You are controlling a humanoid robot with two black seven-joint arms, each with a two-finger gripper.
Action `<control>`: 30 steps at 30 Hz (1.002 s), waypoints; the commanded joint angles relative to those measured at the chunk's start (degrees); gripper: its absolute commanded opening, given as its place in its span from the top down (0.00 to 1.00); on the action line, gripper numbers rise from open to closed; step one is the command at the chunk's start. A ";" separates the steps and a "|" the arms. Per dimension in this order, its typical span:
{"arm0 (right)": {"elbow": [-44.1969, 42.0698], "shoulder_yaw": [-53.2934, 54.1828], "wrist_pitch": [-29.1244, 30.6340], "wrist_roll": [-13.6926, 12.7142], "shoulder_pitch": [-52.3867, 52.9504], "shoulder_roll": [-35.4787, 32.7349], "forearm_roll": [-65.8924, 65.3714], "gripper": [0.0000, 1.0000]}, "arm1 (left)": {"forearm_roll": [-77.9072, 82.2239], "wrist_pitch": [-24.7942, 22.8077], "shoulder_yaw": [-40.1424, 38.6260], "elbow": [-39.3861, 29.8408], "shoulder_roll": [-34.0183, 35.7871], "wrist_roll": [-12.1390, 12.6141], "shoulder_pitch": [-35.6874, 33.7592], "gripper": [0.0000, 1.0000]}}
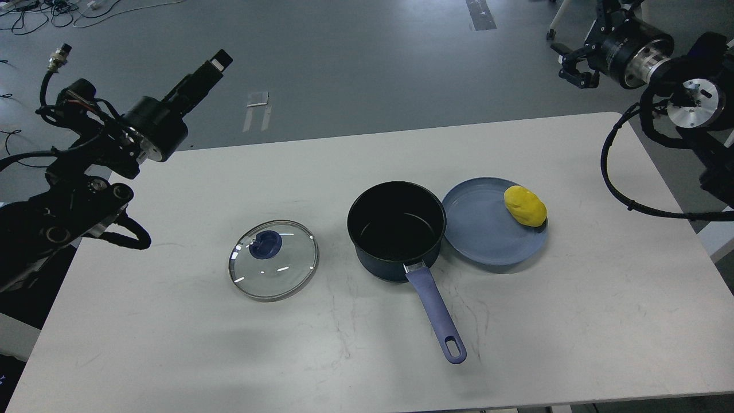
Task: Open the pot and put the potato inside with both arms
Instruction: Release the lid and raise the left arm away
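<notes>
The dark blue pot (pixel 395 252) stands open and empty at the table's middle, its purple handle (pixel 437 316) pointing toward me. Its glass lid (pixel 281 268) with a blue knob (pixel 264 244) lies flat on the table to the pot's left. The yellow potato (pixel 524 205) lies on the right part of a blue plate (pixel 481 229) that touches the pot's right side. My left gripper (pixel 215 64) is raised high beyond the table's far left edge, seen side-on and holding nothing. My right gripper (pixel 573 64) is up at the far right, off the table, fingers apart and empty.
The white table (pixel 573 321) has rounded corners and its front edge is close to me. Grey floor with cables (pixel 34 166) lies beyond the table. My right arm's cable loop (pixel 616 183) hangs over the table's right edge.
</notes>
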 commanded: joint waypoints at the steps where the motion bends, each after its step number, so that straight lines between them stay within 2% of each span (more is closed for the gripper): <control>1: 0.26 -0.09 0.00 0.00 -0.01 0.00 0.00 0.00 | -6.10 -7.00 -3.92 0.09 -0.27 -0.01 -0.35 0.00; 4: 0.35 -0.09 0.00 0.00 0.00 0.17 -0.09 0.00 | -13.65 -12.45 -9.02 0.09 -1.67 -0.01 -0.35 0.00; 5: 0.35 -0.18 0.00 0.00 -0.01 0.26 -0.09 0.00 | -17.41 -14.55 -11.03 0.09 -2.72 2.91 -0.18 0.00; 7: 0.44 -0.62 0.00 0.09 -0.01 0.35 -0.09 0.00 | -21.56 -16.67 -12.80 0.09 -3.52 6.62 0.18 0.00; 9: 1.31 -2.19 0.00 0.18 0.26 0.44 -0.18 0.00 | -29.98 -19.83 -15.69 0.09 -4.92 12.85 0.53 0.00; 11: 2.63 -3.25 0.00 0.44 0.35 0.44 -0.18 0.00 | -36.05 -20.63 -16.84 0.09 -6.41 15.84 0.62 0.00; 14: 3.95 -4.31 0.00 0.53 0.35 0.44 -0.27 0.00 | -41.77 -20.72 -17.02 0.09 -7.65 17.79 1.32 0.00; 19: 5.80 -6.15 0.27 0.62 0.61 0.26 -0.97 0.00 | -46.19 -21.43 -18.07 -0.62 -8.36 19.46 3.87 0.00; 24: 8.78 -10.37 0.53 1.06 2.54 -2.80 -3.95 0.00 | -47.78 -23.71 -25.28 -0.44 -9.59 22.71 7.03 0.00; 26: 10.10 -12.12 1.05 1.58 3.59 -6.22 -9.63 0.00 | -47.86 -23.80 -26.34 -0.44 -9.68 23.59 7.38 0.00; 30: 14.14 -18.36 4.30 3.69 5.79 -13.00 -25.20 0.00 | -47.86 -23.89 -26.52 -0.35 -9.24 23.60 7.38 0.00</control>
